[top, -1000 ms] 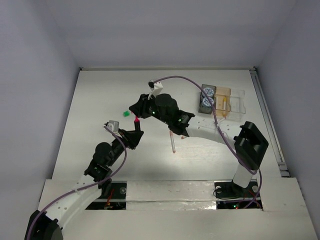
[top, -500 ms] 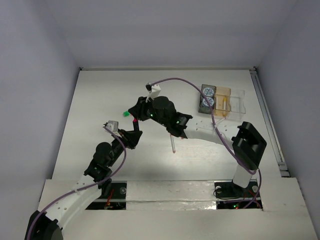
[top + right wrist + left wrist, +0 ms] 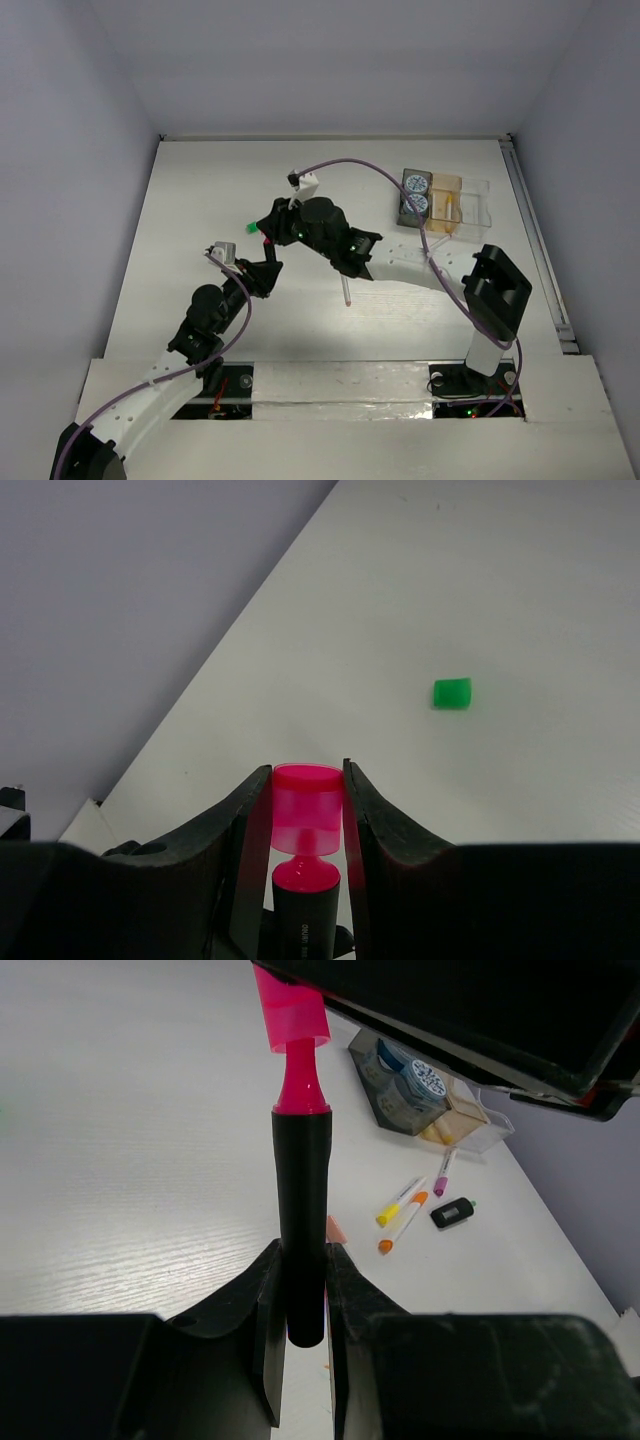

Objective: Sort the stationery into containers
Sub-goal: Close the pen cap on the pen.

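Note:
My left gripper (image 3: 303,1260) is shut on the black barrel of a highlighter (image 3: 302,1190) and holds it upright above the table. My right gripper (image 3: 308,775) is shut on its pink cap (image 3: 308,802), which sits over the pink tip; the neck below still shows. The two grippers meet at the table's middle left (image 3: 267,243). The containers (image 3: 470,203) stand at the back right; two blue-white rolls (image 3: 415,197) lie in the dark grey tray. Yellow (image 3: 400,1201), orange (image 3: 405,1223) and purple (image 3: 444,1172) pens lie on the table.
A loose green cap (image 3: 253,227) lies just left of my right gripper, and shows in the right wrist view (image 3: 451,692). A pink-white pen (image 3: 346,286) lies under my right arm. A short black highlighter (image 3: 452,1212) lies beside the pens. The amber tray (image 3: 446,190) holds something yellow.
My right gripper has shifted slightly left and down toward the left gripper. Less pink shows between the two grippers than one second ago.

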Controlling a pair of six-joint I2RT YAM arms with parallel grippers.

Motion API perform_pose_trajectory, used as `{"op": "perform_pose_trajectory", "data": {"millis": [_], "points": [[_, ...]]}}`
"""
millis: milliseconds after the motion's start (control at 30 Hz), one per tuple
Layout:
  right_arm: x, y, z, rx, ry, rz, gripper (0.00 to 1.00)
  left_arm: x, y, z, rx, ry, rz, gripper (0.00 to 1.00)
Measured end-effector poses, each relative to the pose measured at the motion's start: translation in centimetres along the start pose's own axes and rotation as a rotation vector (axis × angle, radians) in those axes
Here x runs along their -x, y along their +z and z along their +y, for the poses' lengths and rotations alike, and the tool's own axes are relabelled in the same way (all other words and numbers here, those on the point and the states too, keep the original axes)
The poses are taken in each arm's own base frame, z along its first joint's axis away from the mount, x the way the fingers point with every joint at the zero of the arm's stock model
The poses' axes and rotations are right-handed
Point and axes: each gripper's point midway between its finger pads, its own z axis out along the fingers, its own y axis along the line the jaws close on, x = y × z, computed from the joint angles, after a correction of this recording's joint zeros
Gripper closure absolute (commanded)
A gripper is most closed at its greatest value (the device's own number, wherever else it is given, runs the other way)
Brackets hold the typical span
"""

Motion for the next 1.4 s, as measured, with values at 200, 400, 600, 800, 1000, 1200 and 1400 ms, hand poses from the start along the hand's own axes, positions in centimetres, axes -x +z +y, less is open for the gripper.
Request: {"op": "perform_pose_trajectory", "data": {"millis": [200, 400, 600, 800, 1000, 1200, 1400], "points": [[-0.4, 0.0, 0.1, -0.015, -0.016, -0.002, 0.93, 0.1, 0.0, 0.2, 0.01, 0.0, -0.006, 1.0], [-0.7, -0.2, 0.5, -0.031, -0.05, -0.013, 0.93, 0.1, 0.0, 0.3, 0.018, -0.001, -0.005, 1.0], [-1.7, -0.4, 0.4, -0.039, -0.064, -0.015, 0.93, -0.1, -0.2, 0.4, 0.023, -0.009, 0.0, 1.0], [-2.4, -0.5, -0.1, -0.041, -0.061, -0.014, 0.93, -0.5, -0.5, 0.6, 0.034, -0.014, 0.016, 1.0], [-2.9, -0.7, 0.1, -0.035, -0.059, -0.023, 0.93, -0.7, -0.4, 0.8, 0.044, -0.019, 0.026, 1.0], [-2.8, -1.4, -0.3, -0.045, -0.034, -0.058, 0.97, -0.4, -0.1, 0.2, 0.037, -0.021, 0.044, 1.0], [-1.7, -1.8, 0.1, -0.03, 0.0, -0.104, 1.0, 0.7, 0.3, -0.7, 0.027, -0.021, 0.037, 1.0]]}}
